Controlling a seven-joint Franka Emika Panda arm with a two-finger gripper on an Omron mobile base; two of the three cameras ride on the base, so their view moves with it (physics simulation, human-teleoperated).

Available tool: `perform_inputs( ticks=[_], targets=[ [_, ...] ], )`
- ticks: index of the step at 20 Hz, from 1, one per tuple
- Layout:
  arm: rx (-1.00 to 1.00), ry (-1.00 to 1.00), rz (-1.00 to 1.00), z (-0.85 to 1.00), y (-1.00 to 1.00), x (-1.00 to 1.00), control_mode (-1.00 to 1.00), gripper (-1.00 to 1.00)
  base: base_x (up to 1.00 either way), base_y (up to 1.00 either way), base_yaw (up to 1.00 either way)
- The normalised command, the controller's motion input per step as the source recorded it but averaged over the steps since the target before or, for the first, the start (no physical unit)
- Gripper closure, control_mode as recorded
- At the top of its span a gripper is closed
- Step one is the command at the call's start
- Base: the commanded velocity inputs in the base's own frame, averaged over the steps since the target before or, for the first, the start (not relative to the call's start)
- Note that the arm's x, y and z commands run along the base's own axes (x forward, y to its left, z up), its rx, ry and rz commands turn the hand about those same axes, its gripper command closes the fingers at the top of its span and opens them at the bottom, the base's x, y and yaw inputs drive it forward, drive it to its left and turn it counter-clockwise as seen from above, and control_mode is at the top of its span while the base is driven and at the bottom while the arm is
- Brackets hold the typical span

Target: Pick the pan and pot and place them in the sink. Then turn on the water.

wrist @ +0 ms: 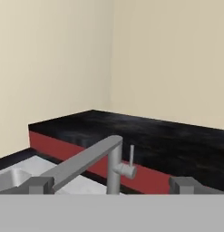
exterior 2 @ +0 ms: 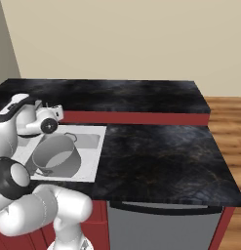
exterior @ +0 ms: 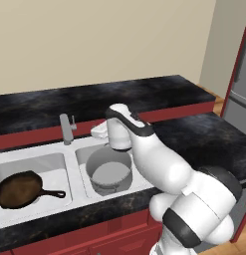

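The dark-brown pan (exterior: 20,190) lies in the left basin of the white sink (exterior: 72,175), its black handle pointing right. The grey pot (exterior: 110,172) (exterior 2: 55,156) stands upright in the right basin. My gripper (exterior: 97,130) (exterior 2: 57,111) hovers above the pot's far rim, turned toward the grey faucet (exterior: 67,127). In the hand view its two fingertips (wrist: 41,185) stand far apart, open and empty. The faucet (wrist: 114,172) rises between them a little farther on. Its spout (wrist: 84,162) reaches toward the lower left, and a thin lever (wrist: 131,156) is on its right side.
Black stone counter (exterior 2: 156,156) stretches to the right of the sink. A raised black ledge (exterior: 119,97) with a red front runs behind the faucet, below a beige wall. A grey fridge (exterior: 241,94) stands at the far right. Red cabinet fronts (exterior: 94,239) sit below the counter.
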Motion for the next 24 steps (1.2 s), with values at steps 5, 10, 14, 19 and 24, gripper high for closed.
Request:
perform_inputs(
  ticks=[5, 10, 14, 19, 24],
  targets=[
    [0.03, -0.02, -0.05, 0.00, 0.00, 0.04, -1.00, -1.00, 0.00, 0.00, 0.00],
    [0.00, 0.00, 0.04, 0.00, -0.02, 0.01, -1.00, -1.00, 0.00, 0.00, 0.00],
    [0.00, 0.00, 0.08, 0.00, 0.00, 0.08, -1.00, -1.00, 0.00, 0.00, 0.00],
    [0.00, 0.00, 0.14, -0.06, -0.01, 0.47, -1.00, -1.00, 0.00, 0.00, 0.00],
    [0.01, 0.00, 0.09, -0.19, 0.00, 0.54, -1.00, -1.00, 0.00, 0.00, 0.00]
  ],
)
